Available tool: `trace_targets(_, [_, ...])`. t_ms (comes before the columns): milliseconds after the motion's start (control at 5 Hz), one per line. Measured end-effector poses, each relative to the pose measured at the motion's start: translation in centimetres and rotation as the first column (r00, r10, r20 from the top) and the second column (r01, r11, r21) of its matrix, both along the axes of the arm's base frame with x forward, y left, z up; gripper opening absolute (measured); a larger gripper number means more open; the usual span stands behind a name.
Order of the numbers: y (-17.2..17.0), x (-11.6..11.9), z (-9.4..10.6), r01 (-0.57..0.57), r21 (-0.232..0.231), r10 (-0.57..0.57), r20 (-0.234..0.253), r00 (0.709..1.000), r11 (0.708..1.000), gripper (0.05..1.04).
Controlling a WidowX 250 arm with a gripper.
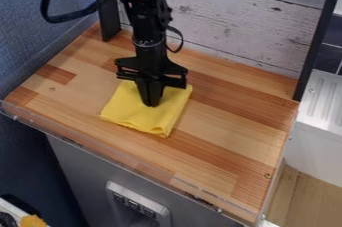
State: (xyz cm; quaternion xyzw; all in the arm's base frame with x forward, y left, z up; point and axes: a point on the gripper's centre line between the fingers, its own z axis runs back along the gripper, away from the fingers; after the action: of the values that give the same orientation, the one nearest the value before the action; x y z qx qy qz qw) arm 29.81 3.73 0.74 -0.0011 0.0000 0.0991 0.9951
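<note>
A yellow cloth lies folded and nearly flat on the wooden work surface, left of its middle. The black gripper hangs down over the upper part of the cloth, its tips close together at the fabric. Whether any cloth is caught between them cannot be told. The gripper's body covers part of the cloth's far edge.
A whitewashed plank wall stands behind the surface, with a black post at the back left and another at the right. A low clear strip runs along the front edge. Blue padding borders the left.
</note>
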Motion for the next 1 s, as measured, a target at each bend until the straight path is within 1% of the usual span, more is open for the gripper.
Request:
trace_targets(400, [-2.3,-1.1,0.1,0.126,0.005,-0.126,-0.032,0.992,0.992,0.064])
trace_targets(600, [-3.2,-1.7,0.2,0.161,0.004,-0.161,-0.032,0.986,0.987,0.064])
trace_targets(800, [-3.6,-2.5,0.4,0.184,0.001,-0.184,-0.034,0.982,0.983,0.095])
trace_targets(1000, [-4.0,-3.0,2.2,0.196,0.002,-0.196,-0.021,0.98,0.981,0.243])
